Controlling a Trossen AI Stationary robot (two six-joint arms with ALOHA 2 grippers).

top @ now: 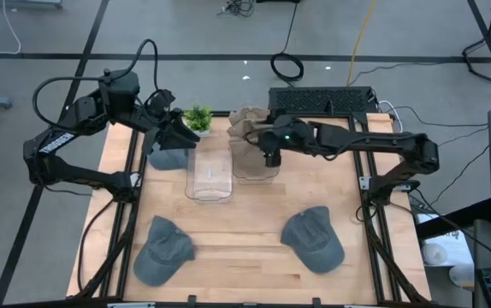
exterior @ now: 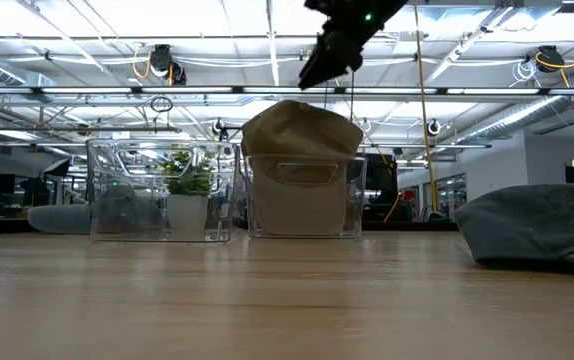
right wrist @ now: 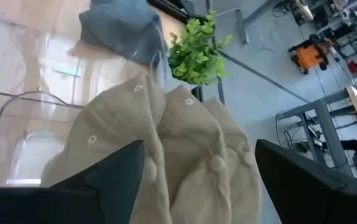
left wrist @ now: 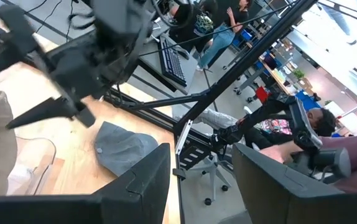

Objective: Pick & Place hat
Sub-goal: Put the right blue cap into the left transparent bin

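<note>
Tan hats (top: pixel 247 128) fill bin (top: pixel 257 164), right end effector (top: pixel 269 159) wide above, plant (top: pixel 198 118) beside.

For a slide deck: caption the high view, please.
Right gripper open above tan hats stacked in a clear bin; empty bin alongside.

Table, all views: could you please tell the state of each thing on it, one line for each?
Tan hats: stacked in the right clear bin.
Left clear bin: no hat inside.
Grey hats: lying loose on the table.
Right gripper: open above the tan hats.
Left gripper: open, holding nothing.
</note>
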